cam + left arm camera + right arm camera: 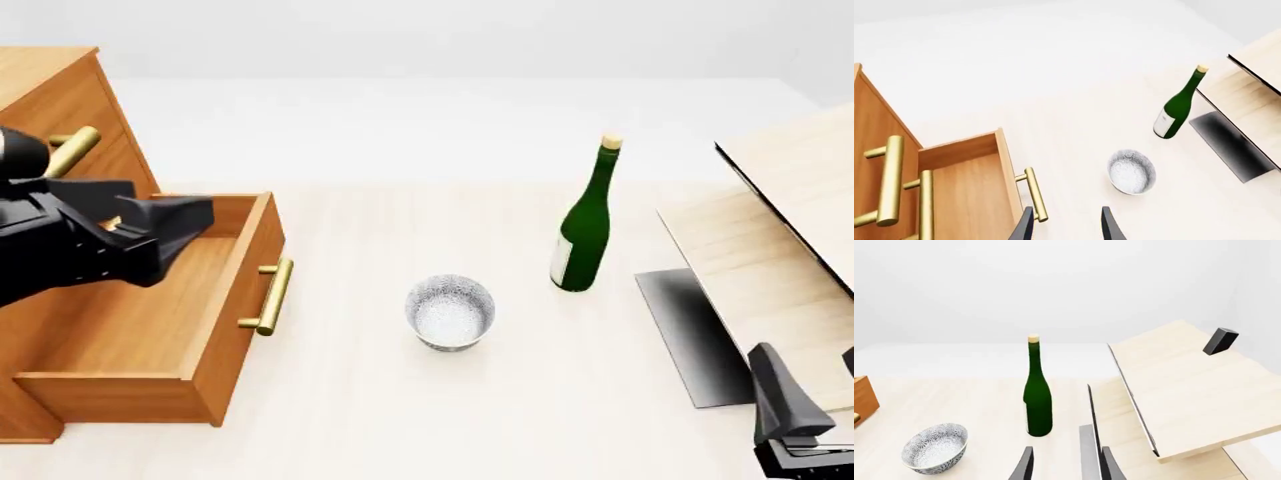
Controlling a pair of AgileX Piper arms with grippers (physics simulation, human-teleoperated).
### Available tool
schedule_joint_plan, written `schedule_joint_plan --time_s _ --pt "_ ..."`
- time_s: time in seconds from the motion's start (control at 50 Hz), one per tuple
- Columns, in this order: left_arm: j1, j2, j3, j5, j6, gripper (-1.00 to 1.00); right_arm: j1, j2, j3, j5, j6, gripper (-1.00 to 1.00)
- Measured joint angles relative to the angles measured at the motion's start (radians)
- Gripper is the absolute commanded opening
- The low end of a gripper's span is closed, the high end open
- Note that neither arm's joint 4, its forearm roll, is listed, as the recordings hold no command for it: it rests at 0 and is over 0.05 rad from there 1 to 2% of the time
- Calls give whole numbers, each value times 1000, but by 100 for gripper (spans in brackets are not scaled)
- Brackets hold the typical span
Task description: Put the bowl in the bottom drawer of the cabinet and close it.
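The bowl (451, 312) sits upright on the table (400, 420), apart from everything, with the drawer (147, 320) pulled out to its left and the bottle (585, 225) standing beyond it to the right. Nothing is held by either arm. The left gripper (1066, 225) hangs above the open drawer with its fingers parted and empty. The right gripper (1066, 465) waits low at the near right, fingers likewise parted around nothing.

The chief risk is judged to lie in the grasp. A deep round rim can be pinched off-centre, so that the bowl tips or skids away. The bottle could be knocked over if a reach from the right is swept too wide, as it stands tall and narrow.

Open table is left on the near side of the bowl and between it and the drawer handle (271, 297). That handle juts toward the bowl and could be clipped in carrying. On the right, the leaning boards (761, 270) crowd the right arm's path.
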Motion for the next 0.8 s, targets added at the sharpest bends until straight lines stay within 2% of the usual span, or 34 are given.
schedule_joint_plan --time_s 0.28,0.8 --pt "26 43 4 21 -32 100 0 0 0 0 0 100" --pt "91 66 80 11 -96 100 0 0 0 0 0 100"
